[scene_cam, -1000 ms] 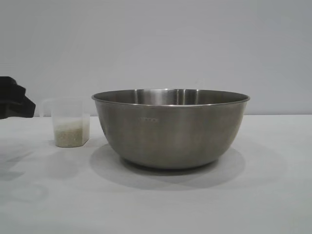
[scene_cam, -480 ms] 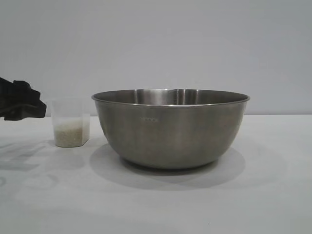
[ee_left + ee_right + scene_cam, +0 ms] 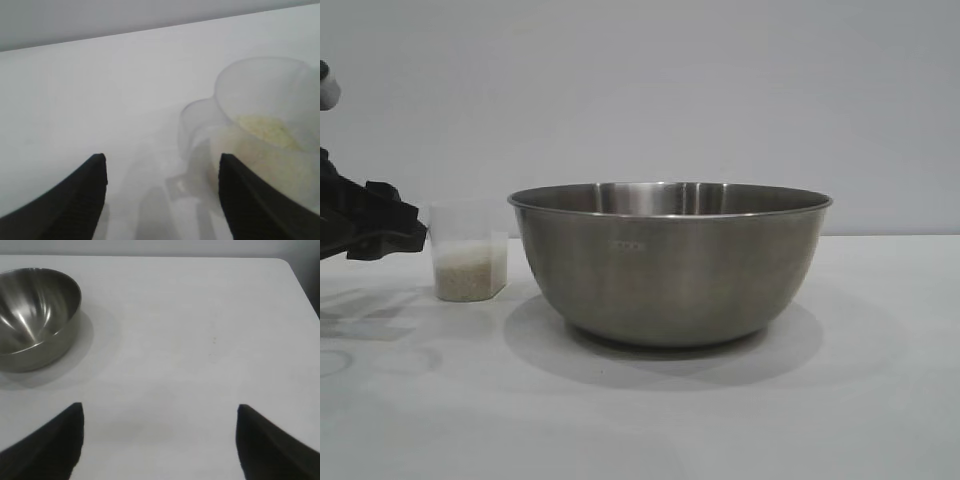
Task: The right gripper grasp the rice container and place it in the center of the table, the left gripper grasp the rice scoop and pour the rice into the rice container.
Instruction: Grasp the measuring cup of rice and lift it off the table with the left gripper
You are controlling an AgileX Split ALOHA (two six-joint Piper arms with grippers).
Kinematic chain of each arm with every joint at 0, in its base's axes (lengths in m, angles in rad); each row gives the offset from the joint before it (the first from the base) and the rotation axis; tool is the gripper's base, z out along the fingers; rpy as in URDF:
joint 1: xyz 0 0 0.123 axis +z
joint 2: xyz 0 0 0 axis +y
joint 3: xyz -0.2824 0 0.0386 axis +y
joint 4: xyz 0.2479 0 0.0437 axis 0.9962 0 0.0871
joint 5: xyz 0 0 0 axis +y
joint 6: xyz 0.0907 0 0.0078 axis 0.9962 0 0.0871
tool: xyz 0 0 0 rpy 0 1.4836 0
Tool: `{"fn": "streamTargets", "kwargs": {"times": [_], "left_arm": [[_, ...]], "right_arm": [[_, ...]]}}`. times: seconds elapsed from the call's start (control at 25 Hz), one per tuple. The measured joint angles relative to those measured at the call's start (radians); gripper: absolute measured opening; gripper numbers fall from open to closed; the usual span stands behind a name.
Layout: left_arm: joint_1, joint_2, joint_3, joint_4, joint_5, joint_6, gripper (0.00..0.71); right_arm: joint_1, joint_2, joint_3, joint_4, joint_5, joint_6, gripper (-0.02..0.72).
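The rice container point(image 3: 670, 265), a large steel bowl, stands in the middle of the white table point(image 3: 880, 400). Left of it stands the rice scoop point(image 3: 468, 262), a small translucent cup with rice point(image 3: 468, 280) in its bottom. My left gripper point(image 3: 405, 238) reaches in from the left, its tips just short of the scoop. In the left wrist view the left gripper point(image 3: 162, 170) is open, with the scoop's loop handle point(image 3: 197, 132) ahead between the fingers and the scoop point(image 3: 280, 90) beside one finger. My right gripper point(image 3: 160, 412) is open over bare table, well away from the rice container point(image 3: 35, 315).
A plain grey wall stands behind the table. The table's rounded far corner point(image 3: 285, 265) shows in the right wrist view. Bare tabletop lies to the right of the bowl and in front of it.
My left gripper has moved right, from the picture's edge up close to the scoop. The scoop has shifted slightly right; the bowl has not moved.
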Motion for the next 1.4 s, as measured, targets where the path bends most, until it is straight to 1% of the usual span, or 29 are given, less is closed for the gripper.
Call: {"fn": "streamTargets", "kwargs": {"times": [0.36,0.4,0.44,0.48,0.52,0.6,0.8,0.88,0.92,1.04,1.08,1.4], "left_arm": [[0.0,0.042,-0.048,0.0,0.0,0.005,0.465],[0.0,0.047,-0.054,0.0,0.0,0.005,0.423],[0.0,0.052,-0.061,0.001,0.0,0.005,0.409],[0.0,0.059,-0.065,0.004,0.0,0.005,0.414],[0.0,0.061,-0.072,0.006,0.0,0.005,0.364],[0.0,0.066,-0.08,0.015,0.0,0.005,0.3],[0.0,0.068,-0.093,0.023,0.002,0.007,0.09],[0.0,0.068,-0.1,0.03,0.002,0.007,0.035],[0.0,0.068,-0.1,0.041,0.002,0.007,0.048],[0.0,0.068,-0.101,0.081,0.002,0.007,0.048],[0.0,0.068,-0.101,0.095,0.002,0.007,0.0],[0.0,0.054,-0.101,0.103,0.008,0.007,0.0]], "right_arm": [[0.0,0.0,0.0,0.0,0.0,0.0,0.567],[0.0,0.0,0.0,0.0,0.0,0.0,0.567],[0.0,0.0,0.0,0.0,0.0,0.0,0.567],[0.0,0.0,0.0,0.0,0.0,0.0,0.567],[0.0,0.0,0.0,0.0,0.0,0.0,0.567],[0.0,0.0,0.0,0.0,0.0,0.0,0.567],[0.0,0.0,0.0,0.0,0.0,0.0,0.567],[0.0,0.0,0.0,0.0,0.0,0.0,0.567],[0.0,0.0,0.0,0.0,0.0,0.0,0.567],[0.0,0.0,0.0,0.0,0.0,0.0,0.567],[0.0,0.0,0.0,0.0,0.0,0.0,0.567],[0.0,0.0,0.0,0.0,0.0,0.0,0.567]]}}
